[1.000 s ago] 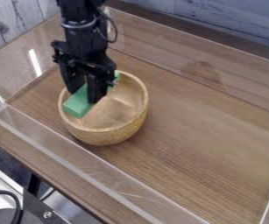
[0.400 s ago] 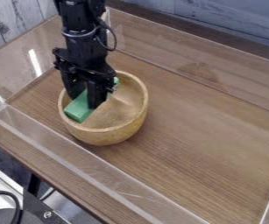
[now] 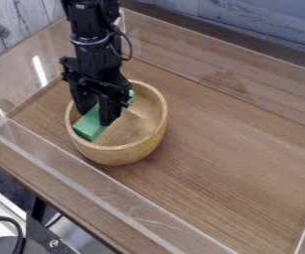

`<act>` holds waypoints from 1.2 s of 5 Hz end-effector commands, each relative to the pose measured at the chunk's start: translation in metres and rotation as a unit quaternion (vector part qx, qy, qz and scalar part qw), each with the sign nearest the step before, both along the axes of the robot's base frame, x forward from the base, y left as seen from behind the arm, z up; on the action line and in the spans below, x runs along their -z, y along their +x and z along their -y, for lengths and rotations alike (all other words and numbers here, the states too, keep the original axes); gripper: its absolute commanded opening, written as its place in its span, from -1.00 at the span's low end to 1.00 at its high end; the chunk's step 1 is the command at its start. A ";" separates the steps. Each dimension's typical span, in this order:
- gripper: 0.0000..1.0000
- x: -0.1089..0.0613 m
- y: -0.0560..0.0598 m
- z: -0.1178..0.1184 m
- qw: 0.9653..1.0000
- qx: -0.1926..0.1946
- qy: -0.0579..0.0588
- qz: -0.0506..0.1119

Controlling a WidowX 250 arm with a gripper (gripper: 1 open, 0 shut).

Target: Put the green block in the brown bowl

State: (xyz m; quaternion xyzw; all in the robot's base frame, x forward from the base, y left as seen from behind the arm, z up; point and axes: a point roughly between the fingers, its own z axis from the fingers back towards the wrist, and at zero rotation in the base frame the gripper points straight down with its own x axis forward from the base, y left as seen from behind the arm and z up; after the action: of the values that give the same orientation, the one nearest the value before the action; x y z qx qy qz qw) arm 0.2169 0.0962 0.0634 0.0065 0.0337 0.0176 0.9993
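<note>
Inside brown bowl (image 3: 144, 142), left half: green block (image 3: 91, 122) sits tilted, long axis running from upper rim down toward hollow. My gripper (image 3: 99, 107) points straight down, fingers pinching block. I judge release comes next.

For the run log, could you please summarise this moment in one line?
black gripper: lowered into bowl | flat green block: between fingers, inside | round wooden bowl: on table

End effector (image 3: 99, 102) hides green block's (image 3: 88, 123) middle.
</note>
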 end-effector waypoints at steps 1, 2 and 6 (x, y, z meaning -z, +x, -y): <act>-1.00 -0.005 0.005 -0.003 1.000 -0.002 0.005 0.010; -1.00 -0.005 0.006 -0.002 1.000 -0.001 0.005 0.008; -1.00 -0.004 0.011 0.002 1.000 0.002 0.001 0.003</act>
State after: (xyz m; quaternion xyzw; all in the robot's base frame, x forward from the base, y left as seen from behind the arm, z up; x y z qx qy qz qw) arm 0.2164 0.0903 0.0565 -0.0022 0.0538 0.0171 0.9984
